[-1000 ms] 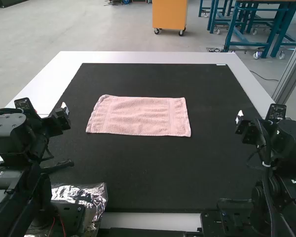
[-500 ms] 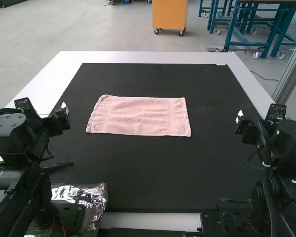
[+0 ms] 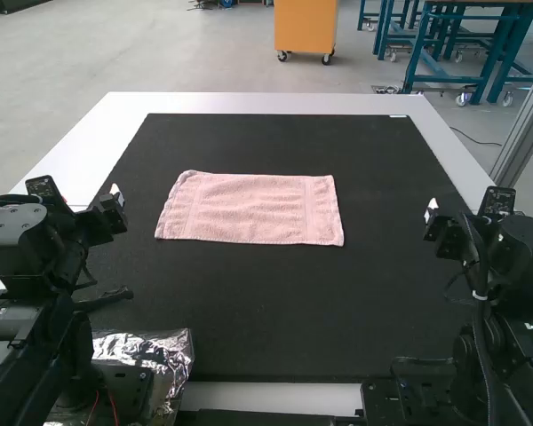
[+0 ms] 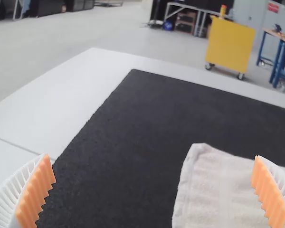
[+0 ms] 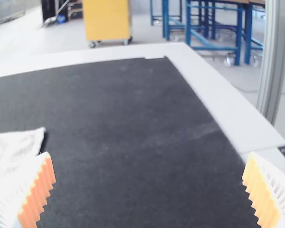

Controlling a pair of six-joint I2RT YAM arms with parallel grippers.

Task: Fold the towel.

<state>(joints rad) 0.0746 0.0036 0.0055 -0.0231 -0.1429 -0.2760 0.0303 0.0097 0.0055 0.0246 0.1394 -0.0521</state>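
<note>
A pink towel (image 3: pixel 253 209) is laid out flat on a black mat (image 3: pixel 275 311), by which much of the white tabletop (image 3: pixel 249 104) is covered. The towel is placed between the two arms and farther forward, with its long sides run crosswise; a narrow band is seen near each short end, and its far left corner is slightly rounded. The left hand (image 3: pixel 116 195) is held above the mat, to the left of the towel and apart from it, released, with its ribbed fingers (image 4: pixel 35 194) spread wide and nothing grasped. The right hand (image 3: pixel 432 210) is held well to the right of the towel, likewise released, its fingers (image 5: pixel 38 192) parted and nothing gripped. Crinkled silver foil (image 3: pixel 167 351) is seen beside the left arm (image 3: pixel 35 293).
</note>
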